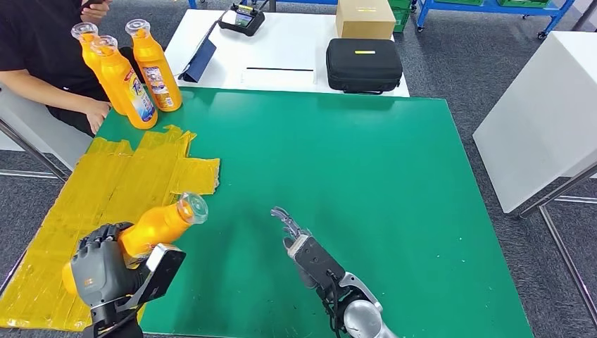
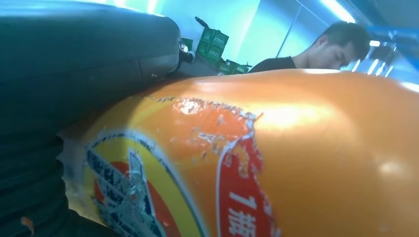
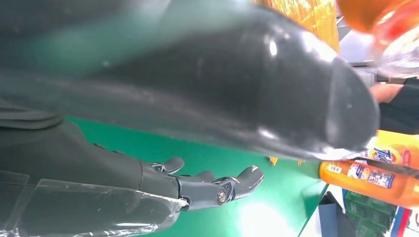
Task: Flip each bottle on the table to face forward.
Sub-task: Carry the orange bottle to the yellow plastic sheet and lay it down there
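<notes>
So my left hand (image 1: 98, 271) is wrapped around a bottle (image 1: 158, 227) down in the lower left of the head view, holding it tilted off the tabletop (image 1: 338, 183), cap pointing up and toward the middle of the frame. My right hand (image 1: 299, 243) is lower centre, holding nothing, fingers stretched out over the green.

In the left wrist view the bottle's label (image 2: 188, 192) is right up against the camera, so I reckon the printed side is turned toward my own arm. That's the thing to fix: rotate at the wrist until the label looks the same way as on the three bottles (image 1: 130, 70) standing in the upper left, then stand it up.

Tips to self: keep the grip low on the body so the neck stays free, bring the base down flat before letting go, and don't land it on the crinkly yellow tape (image 1: 112, 204) at the left, it looks uneven. There's a person's hand (image 1: 95, 113) just beside that group, so go in slow.
</notes>
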Tool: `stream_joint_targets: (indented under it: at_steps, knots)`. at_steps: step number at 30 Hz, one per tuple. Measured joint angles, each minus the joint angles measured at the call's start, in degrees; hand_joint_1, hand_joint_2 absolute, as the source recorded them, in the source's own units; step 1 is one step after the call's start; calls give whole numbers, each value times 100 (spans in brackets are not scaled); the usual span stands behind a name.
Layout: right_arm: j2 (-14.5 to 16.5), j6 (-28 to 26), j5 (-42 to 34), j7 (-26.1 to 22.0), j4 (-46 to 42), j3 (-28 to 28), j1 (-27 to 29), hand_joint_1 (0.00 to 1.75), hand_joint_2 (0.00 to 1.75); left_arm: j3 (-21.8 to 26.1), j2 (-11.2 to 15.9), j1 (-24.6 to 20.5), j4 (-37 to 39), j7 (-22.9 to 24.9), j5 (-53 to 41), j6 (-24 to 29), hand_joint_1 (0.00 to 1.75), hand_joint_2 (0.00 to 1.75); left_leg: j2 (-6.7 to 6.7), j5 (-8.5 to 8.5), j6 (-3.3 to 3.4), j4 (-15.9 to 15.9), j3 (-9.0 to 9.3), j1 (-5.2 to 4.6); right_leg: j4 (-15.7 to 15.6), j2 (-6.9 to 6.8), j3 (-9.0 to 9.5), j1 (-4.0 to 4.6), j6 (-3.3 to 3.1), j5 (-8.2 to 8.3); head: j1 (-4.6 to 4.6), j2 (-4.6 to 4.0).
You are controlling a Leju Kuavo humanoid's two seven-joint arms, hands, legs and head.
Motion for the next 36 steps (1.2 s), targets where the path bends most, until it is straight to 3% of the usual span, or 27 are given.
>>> stream_joint_targets:
  at_steps: [1, 8, 27, 32, 34, 36]
  knots:
    - [1, 6, 8, -1, -2, -1, 4, 0, 0, -5, 4, -3, 22, 102, -118, -88, 0, 0, 0, 0, 0, 0, 0, 0, 0, 0, 0, 0, 0, 0, 0, 0]
    - [1, 17, 98, 1, -68, -16, 87, 0, 0, 1, 32, -14, 138, 560, -622, -394, 0, 0, 0, 0, 0, 0, -1, 0, 0, 0, 0, 0, 0, 0, -1, 0]
    - [9, 84, 169, 2, -105, -71, 94, 0, 0, 55, 56, -51, 143, 611, -690, -627, 0, 0, -1, 0, 0, 0, -1, 0, 0, 0, 1, 0, 0, 0, -1, 0]
    - [13, 88, 219, -2, -111, -132, 99, 0, 0, 63, 54, -67, 143, 330, -230, -640, 0, 0, -1, 0, 0, 0, -1, 0, 0, 0, 1, 0, 0, 0, -1, 0]
    - [14, 35, 235, -69, -139, -156, 117, 0, 0, 75, 48, -63, 132, -245, 792, -872, 0, 0, -1, 0, 0, 0, -1, 0, 0, -1, 1, 0, 0, 0, -1, 0]
    - [4, -87, 233, -308, -209, -197, 144, 0, 0, 142, -7, -23, 44, -1167, 2808, -1633, 0, 0, -1, 0, 0, 0, -2, 0, 0, -2, 1, 0, 0, 0, -1, 0]
